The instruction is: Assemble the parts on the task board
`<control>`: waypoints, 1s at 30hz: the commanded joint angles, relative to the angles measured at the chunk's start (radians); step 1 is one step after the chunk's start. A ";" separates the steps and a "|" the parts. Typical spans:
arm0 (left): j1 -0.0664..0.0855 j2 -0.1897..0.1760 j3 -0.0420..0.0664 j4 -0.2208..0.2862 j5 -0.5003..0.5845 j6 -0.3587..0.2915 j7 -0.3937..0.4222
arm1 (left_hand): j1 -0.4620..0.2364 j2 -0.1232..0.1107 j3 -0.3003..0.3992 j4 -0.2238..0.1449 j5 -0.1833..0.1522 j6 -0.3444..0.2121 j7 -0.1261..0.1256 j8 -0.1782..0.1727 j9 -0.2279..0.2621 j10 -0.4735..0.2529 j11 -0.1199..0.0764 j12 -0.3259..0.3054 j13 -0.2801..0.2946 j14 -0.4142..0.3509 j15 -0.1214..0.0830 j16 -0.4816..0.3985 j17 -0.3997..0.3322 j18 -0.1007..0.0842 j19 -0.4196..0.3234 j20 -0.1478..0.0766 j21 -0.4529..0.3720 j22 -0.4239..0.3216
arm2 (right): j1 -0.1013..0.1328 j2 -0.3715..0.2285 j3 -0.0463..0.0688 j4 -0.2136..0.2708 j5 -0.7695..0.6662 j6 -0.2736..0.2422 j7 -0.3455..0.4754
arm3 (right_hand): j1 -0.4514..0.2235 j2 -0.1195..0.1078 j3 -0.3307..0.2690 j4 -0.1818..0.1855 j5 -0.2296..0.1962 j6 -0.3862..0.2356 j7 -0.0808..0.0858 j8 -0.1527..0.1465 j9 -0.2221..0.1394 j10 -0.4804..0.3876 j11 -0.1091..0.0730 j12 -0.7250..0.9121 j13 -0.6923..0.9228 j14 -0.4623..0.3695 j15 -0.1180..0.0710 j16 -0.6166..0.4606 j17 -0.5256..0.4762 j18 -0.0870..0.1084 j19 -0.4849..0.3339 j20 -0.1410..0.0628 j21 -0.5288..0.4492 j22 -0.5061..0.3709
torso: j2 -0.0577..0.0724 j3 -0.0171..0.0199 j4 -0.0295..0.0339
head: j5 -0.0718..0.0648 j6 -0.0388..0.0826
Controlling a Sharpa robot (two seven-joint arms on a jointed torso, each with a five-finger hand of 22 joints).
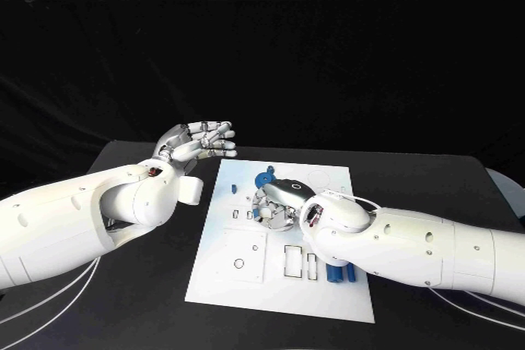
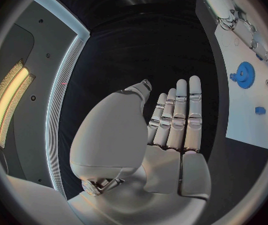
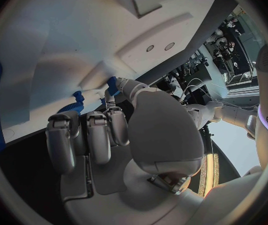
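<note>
Head view: task board (image 1: 235,278) flat on the black surface (image 1: 131,320). Blue gear (image 1: 268,177) seated near its far edge; two blue parts (image 1: 339,274) lie loose at its near right; several cut-outs vacant. Assembly judged early. Right hand (image 1: 279,206) above the board's middle.

Left wrist view: left hand (image 2: 171,135) raised off the board, fingers straight and together, holding nothing. Gear (image 2: 244,75) and small blue part (image 2: 259,110) on the board.

Right wrist view: right hand (image 3: 109,130) above the board, fingertips touching a blue part (image 3: 112,85); grasp cannot be told.

Black table (image 1: 438,175) with a matte top, black backdrop (image 1: 328,54) behind its far edge
</note>
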 commanded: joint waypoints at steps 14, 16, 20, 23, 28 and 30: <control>0.001 -0.001 0.001 0.001 -0.006 0.018 0.004 | 0.006 -0.002 0.007 -0.001 -0.004 -0.005 0.016 -0.007 -0.001 0.005 0.003 -0.005 -0.001 -0.008 0.001 -0.003 0.003 0.011 -0.010 0.002 0.008 0.002 | -0.003 0.000 -0.004 0.000 -0.036 0.029 -0.029 | -0.033 -0.025 -0.012 0.009 -0.017 0.012 -0.015 0.050 0.039 -0.009 -0.003 -0.016 0.062 0.089 -0.004 -0.004 0.194 -0.014 0.105 -0.006 0.005 0.263 | 0.000 0.0010 -0.0004 | -0.002 0.002; 0.001 -0.001 0.000 0.001 -0.006 0.018 0.004 | 0.006 -0.002 0.007 -0.001 -0.004 -0.005 0.016 -0.007 -0.001 0.005 0.003 -0.005 -0.001 -0.008 0.001 -0.003 0.003 0.011 -0.010 0.002 0.008 0.002 | -0.003 0.000 -0.004 0.000 -0.037 0.026 -0.030 | -0.044 -0.032 -0.016 0.014 -0.024 0.009 -0.013 0.049 0.039 -0.011 -0.001 -0.019 0.060 0.089 -0.003 -0.005 0.193 -0.014 0.105 -0.005 0.005 0.263 | 0.000 0.0009 -0.0007 | -0.003 0.002; 0.001 -0.002 0.000 0.002 -0.006 0.018 0.004 | 0.006 -0.002 0.007 -0.001 -0.004 -0.005 0.016 -0.007 -0.001 0.005 0.003 -0.005 -0.001 -0.008 0.001 -0.003 0.003 0.011 -0.010 0.002 0.008 0.002 | -0.003 0.000 -0.004 -0.001 -0.042 0.017 -0.038 | -0.056 -0.040 -0.022 0.021 -0.026 0.005 -0.011 0.047 0.037 -0.015 0.001 -0.023 0.056 0.089 -0.002 -0.005 0.193 -0.014 0.105 -0.004 0.005 0.263 | 0.001 0.0006 -0.0008 | -0.003 0.003; 0.001 -0.002 0.000 0.002 -0.006 0.018 0.004 | 0.006 -0.002 0.007 -0.001 -0.004 -0.005 0.016 -0.007 -0.001 0.005 0.003 -0.005 -0.001 -0.008 0.001 -0.003 0.003 0.011 -0.010 0.002 0.008 0.002 | -0.003 0.001 -0.004 -0.001 -0.044 0.014 -0.040 | -0.063 -0.046 -0.027 0.024 -0.024 0.002 -0.010 0.046 0.036 -0.017 0.002 -0.025 0.054 0.089 -0.001 -0.005 0.193 -0.014 0.105 -0.003 0.005 0.263 | 0.001 0.0006 -0.0004 | -0.003 0.003; 0.001 -0.003 0.000 0.001 -0.006 0.018 0.004 | 0.006 -0.002 0.007 -0.001 -0.004 -0.005 0.016 -0.007 -0.001 0.005 0.003 -0.005 -0.001 -0.008 0.001 -0.003 0.003 0.011 -0.010 0.002 0.008 0.002 | -0.003 0.002 -0.004 -0.003 -0.045 0.010 -0.041 | -0.069 -0.054 -0.031 0.028 -0.022 -0.006 -0.007 0.042 0.034 -0.024 0.004 -0.032 0.047 0.089 0.001 -0.006 0.191 -0.014 0.105 -0.002 0.005 0.263 | 0.000 0.0005 -0.0004 | -0.004 0.003; 0.001 -0.003 0.000 0.001 -0.006 0.018 0.004 | 0.006 -0.002 0.007 -0.001 -0.004 -0.005 0.016 -0.007 -0.001 0.005 0.003 -0.005 -0.001 -0.008 0.001 -0.003 0.003 0.011 -0.010 0.002 0.008 0.002 | -0.003 0.003 -0.004 -0.003 -0.045 0.008 -0.041 | -0.070 -0.056 -0.031 0.028 -0.021 -0.012 -0.005 0.038 0.032 -0.027 0.006 -0.036 0.043 0.089 0.002 -0.005 0.193 -0.014 0.105 -0.001 0.005 0.263 | 0.000 0.0005 -0.0005 | -0.004 0.003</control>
